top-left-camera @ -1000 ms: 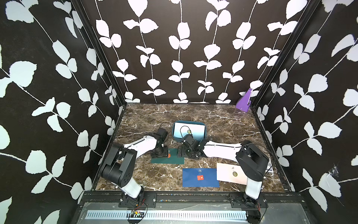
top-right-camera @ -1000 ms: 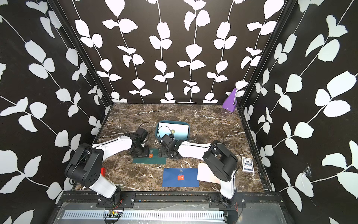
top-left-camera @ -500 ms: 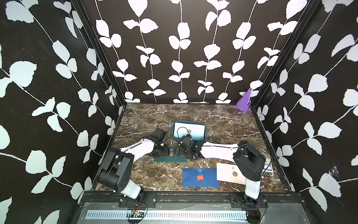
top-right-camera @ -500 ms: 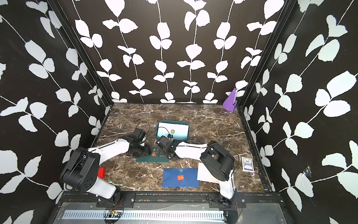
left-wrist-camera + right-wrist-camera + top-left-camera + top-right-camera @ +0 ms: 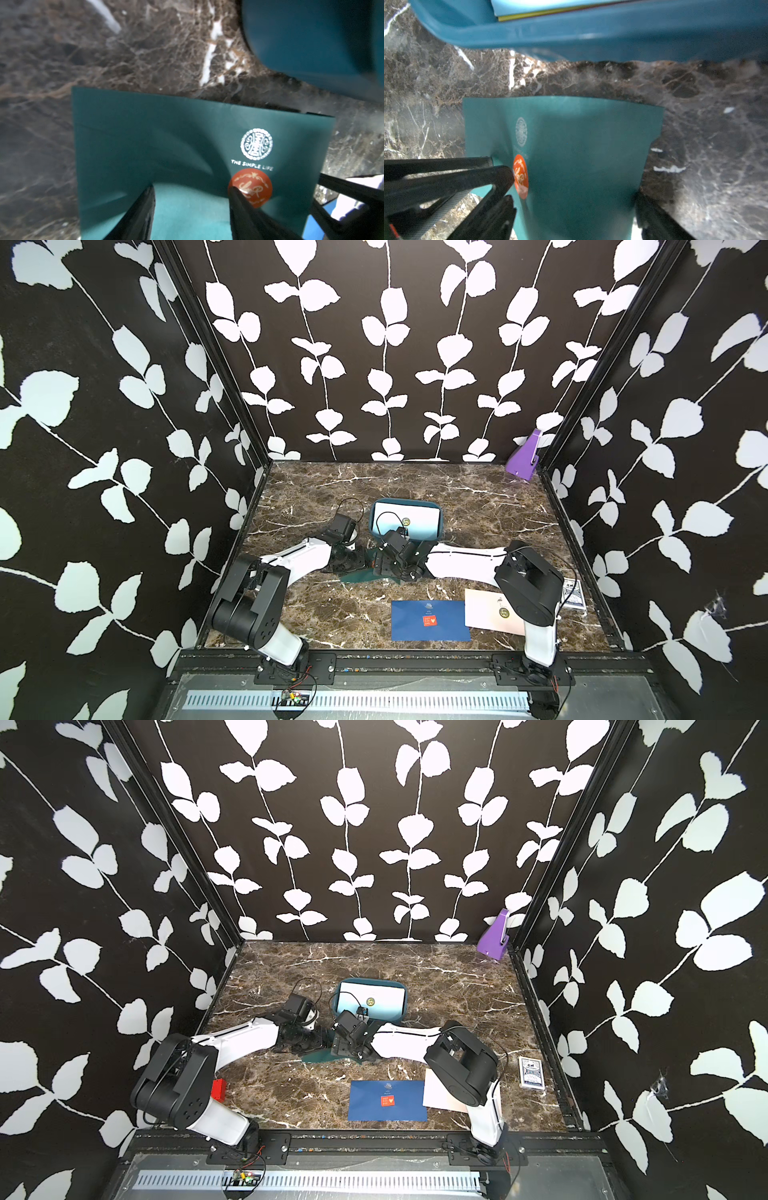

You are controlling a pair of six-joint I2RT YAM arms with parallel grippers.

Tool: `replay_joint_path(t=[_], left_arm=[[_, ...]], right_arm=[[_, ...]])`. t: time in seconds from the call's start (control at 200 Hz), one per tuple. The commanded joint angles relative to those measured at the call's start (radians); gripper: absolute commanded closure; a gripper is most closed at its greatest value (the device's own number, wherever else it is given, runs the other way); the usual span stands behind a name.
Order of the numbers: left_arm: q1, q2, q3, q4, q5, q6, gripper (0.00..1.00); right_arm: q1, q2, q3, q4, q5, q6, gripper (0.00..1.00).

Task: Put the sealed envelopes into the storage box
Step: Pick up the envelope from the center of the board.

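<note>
A dark green envelope (image 5: pixel 166 135) with an orange-red seal (image 5: pixel 252 187) lies on the marble just in front of the teal storage box (image 5: pixel 439 526). It is bowed, and both grippers mostly cover it in both top views. My left gripper (image 5: pixel 192 199) is open, with its fingertips resting on the envelope near the seal. My right gripper (image 5: pixel 571 207) is open wide, its jaws standing either side of the raised part of the envelope (image 5: pixel 581 135). The box holds a pale envelope (image 5: pixel 409 518). A navy envelope (image 5: pixel 430 620) and a pale pink envelope (image 5: pixel 486 610) lie near the front edge.
A purple angular object (image 5: pixel 523 460) stands in the back right corner. A deck of cards (image 5: pixel 531 1072) lies by the right wall, and a small red block (image 5: pixel 219 1090) sits behind the left arm's base. The right arm's elbow overhangs the pink envelope.
The left gripper has pushed the green envelope right, toward the right gripper. The envelope, flat before, now bows. The right jaws have narrowed a little.
</note>
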Motion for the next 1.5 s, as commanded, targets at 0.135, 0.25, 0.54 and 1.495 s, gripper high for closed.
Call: replay_joint_path(t=[0.135, 0.25, 0.54, 1.495], left_arm=[[-0.011, 0.031, -0.064, -0.081, 0.055, 0.006, 0.41], [-0.011, -0.004, -0.058, -0.1, 0.068, 0.016, 0.41], [-0.011, -0.02, 0.225, -0.346, -0.015, 0.335, 0.43], [0.066, 0.204, 0.349, -0.371, 0.119, 0.864, 0.4]], right_arm=[[0.017, 0.062, -0.047, 0.016, -0.063, 0.024, 0.33], [0.008, 0.044, -0.062, 0.023, -0.068, -0.007, 0.39], [-0.017, 0.023, -0.081, 0.049, -0.137, -0.181, 0.46], [-0.049, 0.117, 0.084, -0.034, -0.315, -0.391, 0.49]])
